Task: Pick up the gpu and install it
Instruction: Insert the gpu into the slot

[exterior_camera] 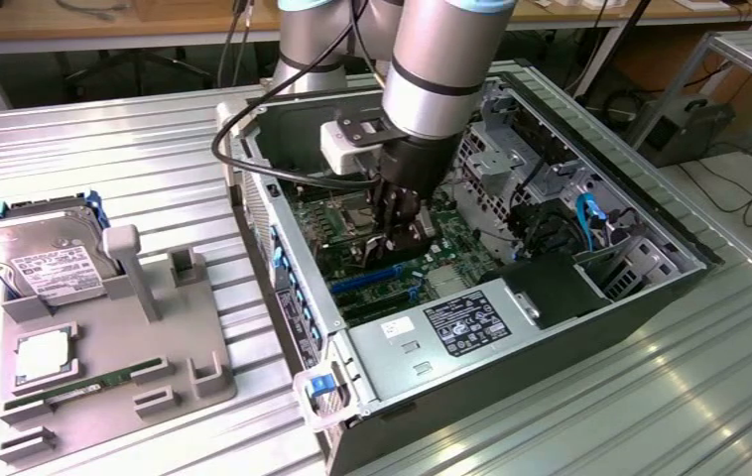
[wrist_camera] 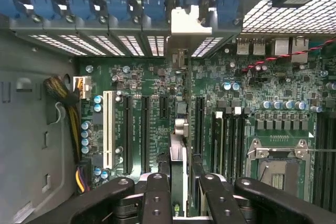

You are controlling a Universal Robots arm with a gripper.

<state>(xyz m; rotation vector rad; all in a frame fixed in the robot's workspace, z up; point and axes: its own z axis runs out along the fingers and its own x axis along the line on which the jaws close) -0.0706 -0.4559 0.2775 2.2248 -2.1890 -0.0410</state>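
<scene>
The gpu [wrist_camera: 178, 129] is a thin dark card seen edge-on, standing upright over the expansion slots of the green motherboard [wrist_camera: 262, 82]. Its silver bracket [wrist_camera: 185, 22] lies against the case's rear slot openings. My gripper [wrist_camera: 179, 161] is shut on the card, with one black finger [wrist_camera: 160, 182] on each side of it. In the exterior view my gripper [exterior_camera: 396, 243] reaches down inside the open computer case [exterior_camera: 641, 248], just above the blue slots [exterior_camera: 369, 283].
In the case, the power supply [exterior_camera: 469, 322] sits close to the gripper, beside the expansion slots. At the exterior view's left, a grey holder [exterior_camera: 151, 337] carries a hard drive [exterior_camera: 46, 258], a processor [exterior_camera: 43, 355] and a green memory stick [exterior_camera: 85, 385].
</scene>
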